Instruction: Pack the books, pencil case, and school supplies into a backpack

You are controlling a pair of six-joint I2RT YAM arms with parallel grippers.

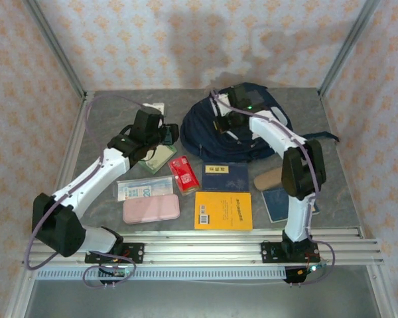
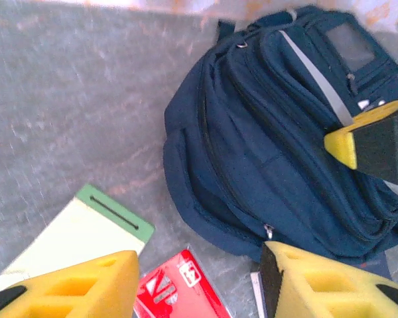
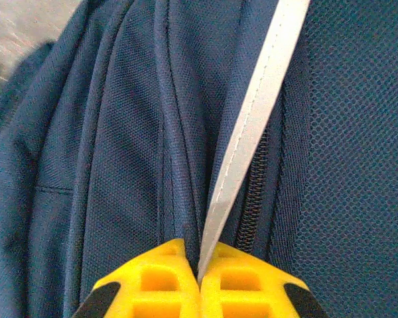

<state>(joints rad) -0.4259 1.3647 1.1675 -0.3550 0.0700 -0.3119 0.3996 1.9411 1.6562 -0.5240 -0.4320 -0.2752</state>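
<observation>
- Right tool (image 3: 200, 270): clamped on the backpack (image 3: 113, 132), with the pads meeting on its white stripe (image 3: 255, 112).
- The stripe runs straight away from the tips, leaning slightly right. A zip line (image 3: 252, 192) follows it just to the tool's right, on the same long axis.
- Left tool (image 2: 199, 278): jaws apart with nothing between them, hanging above the table (image 2: 66, 99).
- From the left tool the backpack lies ahead and to the right, close by. A small metal pull (image 2: 268, 230) hangs on the side of the bag facing it, just beyond its right finger.
- The red packet (image 2: 176, 288) sits under the gap between the left tool's fingers. The green packet (image 2: 86, 225) is under and ahead of its left finger.
- In the top view, the case (image 1: 151, 209), the blue packet (image 1: 144, 189), the orange book (image 1: 223, 210), a navy book (image 1: 225, 176) and the tan piece (image 1: 268, 177) all lie on the table, back toward the arm bases.
- My read is that nothing is packed and the bag looks zipped shut, so opening it comes first.
- The right arm has the bag, while the left is nearer the pull and the packets.
- The risk is that the right tool's pinch is on the stripe and not a zip tab, so a pull may just drag the bag.
</observation>
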